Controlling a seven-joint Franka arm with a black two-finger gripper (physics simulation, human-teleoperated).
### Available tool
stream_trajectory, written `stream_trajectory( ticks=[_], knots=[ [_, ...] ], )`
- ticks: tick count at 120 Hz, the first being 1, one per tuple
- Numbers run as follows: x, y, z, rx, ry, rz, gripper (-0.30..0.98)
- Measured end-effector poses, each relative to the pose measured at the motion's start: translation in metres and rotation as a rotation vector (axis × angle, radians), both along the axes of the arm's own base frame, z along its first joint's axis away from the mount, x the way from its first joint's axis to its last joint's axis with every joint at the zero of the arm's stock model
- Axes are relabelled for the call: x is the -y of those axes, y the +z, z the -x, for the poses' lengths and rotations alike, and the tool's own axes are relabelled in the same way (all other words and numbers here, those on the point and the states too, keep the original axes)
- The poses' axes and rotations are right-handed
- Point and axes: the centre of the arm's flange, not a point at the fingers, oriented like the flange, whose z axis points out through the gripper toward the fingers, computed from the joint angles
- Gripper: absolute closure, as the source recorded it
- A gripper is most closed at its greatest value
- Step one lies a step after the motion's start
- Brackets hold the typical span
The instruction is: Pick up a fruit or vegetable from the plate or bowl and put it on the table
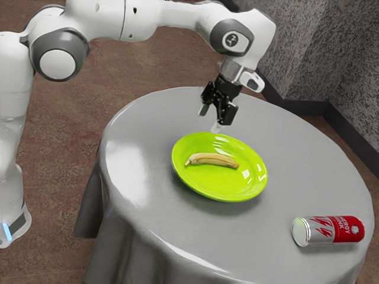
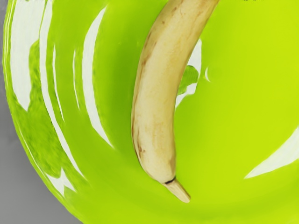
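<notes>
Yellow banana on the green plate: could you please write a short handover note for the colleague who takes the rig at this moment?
Gripper: the black two-finger gripper is open, empty and raised above the plate.
Job's things: the curved yellow banana lies on the round, glossy lime-green plate, which stands on the grey-covered round table.
Done: the banana is on the plate.
Left: nothing.
Also there: a red and silver drink can, lying on its side.

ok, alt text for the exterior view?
An open black gripper on a white robot arm hangs above a green plate holding one banana. The round gray table also bears a red and silver can on its side.
</notes>
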Motion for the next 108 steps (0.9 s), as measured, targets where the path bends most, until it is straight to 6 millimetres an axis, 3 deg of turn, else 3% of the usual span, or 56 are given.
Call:
stream_trajectory(
  ticks=[23,63,108],
  knots=[
    [0.02,-0.007,-0.002,0.011,-0.033,0.02,0.0],
    [0.017,-0.033,-0.016,0.068,-0.089,-0.12,0.0],
    [0.021,-0.07,-0.03,0.087,-0.112,-0.121,0.0]
  ],
)
